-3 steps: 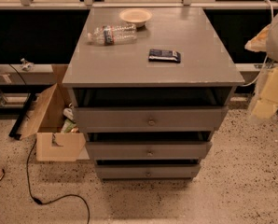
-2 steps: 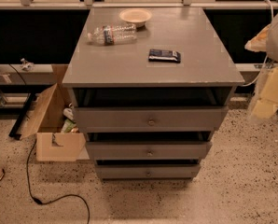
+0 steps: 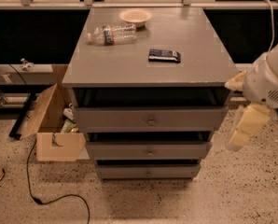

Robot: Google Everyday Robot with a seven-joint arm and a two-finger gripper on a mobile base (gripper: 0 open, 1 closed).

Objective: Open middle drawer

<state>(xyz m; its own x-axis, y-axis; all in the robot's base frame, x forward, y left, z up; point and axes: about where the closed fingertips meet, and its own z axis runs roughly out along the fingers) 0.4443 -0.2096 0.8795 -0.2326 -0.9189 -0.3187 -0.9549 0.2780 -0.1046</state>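
Tool (image 3: 245, 128) right of middle drawer (image 3: 176, 150)

Dim warm light, pincer (image 3: 245, 127) brightly lit at right edge

3 grey wooden drawers (image 3: 148, 149), 1 clear plastic bottle (image 3: 112, 34), 1 pale round bowl (image 3: 135, 16), 1 dark flat packet (image 3: 164, 55), 1 cream gripper (image 3: 245, 126) far right.
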